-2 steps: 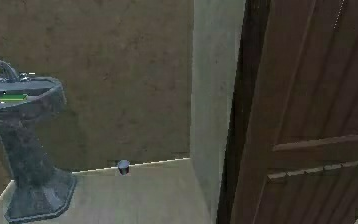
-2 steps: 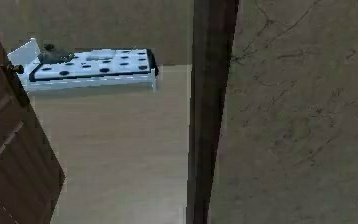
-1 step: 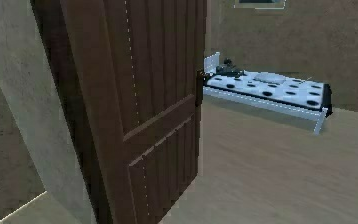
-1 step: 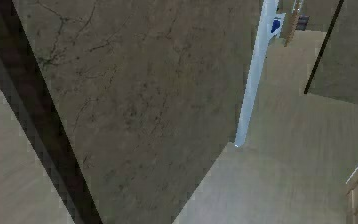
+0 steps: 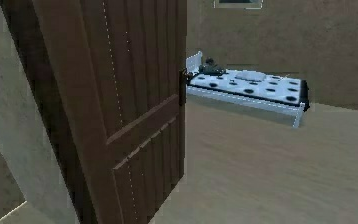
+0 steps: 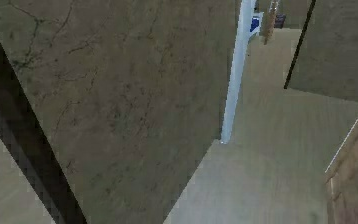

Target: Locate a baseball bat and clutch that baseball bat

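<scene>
- How the gripper's fingers stand, and whether it holds anything, cannot be told
- A wall [image 6: 117, 100] stands close on the arm side, ending at a pale door frame [image 6: 233, 90]; the arm is best kept drawn in while passing
- The brown door [image 5: 117, 110] crosses the forward view's left and middle; steering right of its edge should avoid a clip
- Beyond lies a bed [image 5: 252, 90] with a spotted cover; where the baseball bat lies cannot be told, so search around the bed next

The dark brown panelled door [image 5: 117, 100] looks like matt, grained wood. The white black-dotted bedcover [image 5: 255, 88] looks like soft cloth. The brownish wall [image 6: 117, 90] looks like rough, cracked plaster.
</scene>
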Robot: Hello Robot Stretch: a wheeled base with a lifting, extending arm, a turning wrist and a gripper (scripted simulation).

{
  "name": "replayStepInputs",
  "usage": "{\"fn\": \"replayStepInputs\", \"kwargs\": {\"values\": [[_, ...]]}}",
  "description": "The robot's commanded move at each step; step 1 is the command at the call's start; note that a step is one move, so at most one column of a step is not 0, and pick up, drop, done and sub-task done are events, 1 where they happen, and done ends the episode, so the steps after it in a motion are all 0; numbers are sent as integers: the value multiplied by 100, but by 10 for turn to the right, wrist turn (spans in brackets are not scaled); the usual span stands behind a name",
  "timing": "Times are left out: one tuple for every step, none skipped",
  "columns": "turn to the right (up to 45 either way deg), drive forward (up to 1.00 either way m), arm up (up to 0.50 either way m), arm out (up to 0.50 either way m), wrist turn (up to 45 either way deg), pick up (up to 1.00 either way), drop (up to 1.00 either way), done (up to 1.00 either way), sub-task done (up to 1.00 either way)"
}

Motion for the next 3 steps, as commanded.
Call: {"fn": "replayStepInputs", "kwargs": {"values": [[0, 70, 0, 0, 0, 0, 0, 0, 0], [390, 0, 0, 0, 0, 0, 0, 0, 0], [0, 100, 0, 0, 0, 0, 0, 0, 0]]}}
